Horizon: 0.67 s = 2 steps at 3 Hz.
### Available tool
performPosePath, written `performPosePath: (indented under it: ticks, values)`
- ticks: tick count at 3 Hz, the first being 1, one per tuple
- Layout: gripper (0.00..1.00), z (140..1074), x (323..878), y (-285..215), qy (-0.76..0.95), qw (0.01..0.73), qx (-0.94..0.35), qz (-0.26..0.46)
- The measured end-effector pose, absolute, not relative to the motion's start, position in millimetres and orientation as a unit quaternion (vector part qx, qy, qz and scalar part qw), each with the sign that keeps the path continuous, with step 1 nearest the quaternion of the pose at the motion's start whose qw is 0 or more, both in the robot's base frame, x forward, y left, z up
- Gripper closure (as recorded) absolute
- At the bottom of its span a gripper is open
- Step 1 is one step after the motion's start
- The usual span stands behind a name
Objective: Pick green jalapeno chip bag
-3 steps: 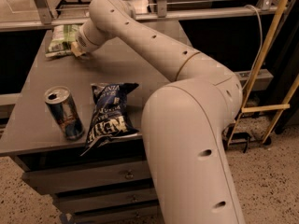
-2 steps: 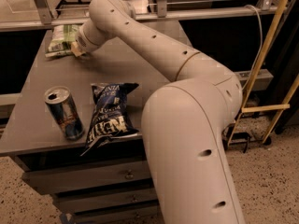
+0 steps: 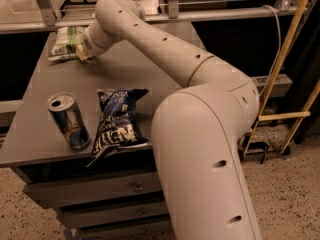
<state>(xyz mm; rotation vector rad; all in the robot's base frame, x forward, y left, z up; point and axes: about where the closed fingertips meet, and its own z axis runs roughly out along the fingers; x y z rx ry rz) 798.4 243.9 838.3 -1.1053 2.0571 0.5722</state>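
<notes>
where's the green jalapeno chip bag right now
In the camera view, the green jalapeno chip bag lies at the table's far left corner, with the gripper right at its near edge.

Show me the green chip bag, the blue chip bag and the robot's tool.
green jalapeno chip bag [image 3: 64,41], camera view, middle of its face
blue chip bag [image 3: 119,129], camera view, its white lettering
tool [image 3: 82,55], camera view, its tip at the green bag's right edge
</notes>
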Motion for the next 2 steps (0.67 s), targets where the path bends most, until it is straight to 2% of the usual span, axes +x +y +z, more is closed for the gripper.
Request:
performPosePath:
  ticks: [1, 2]
  values:
    - [0.82, 838.2, 798.3, 243.9, 0.798, 0.36, -0.429, 0.222]
    - [0.59, 838.1, 798.3, 244.0, 0.798, 0.36, -0.429, 0.222]
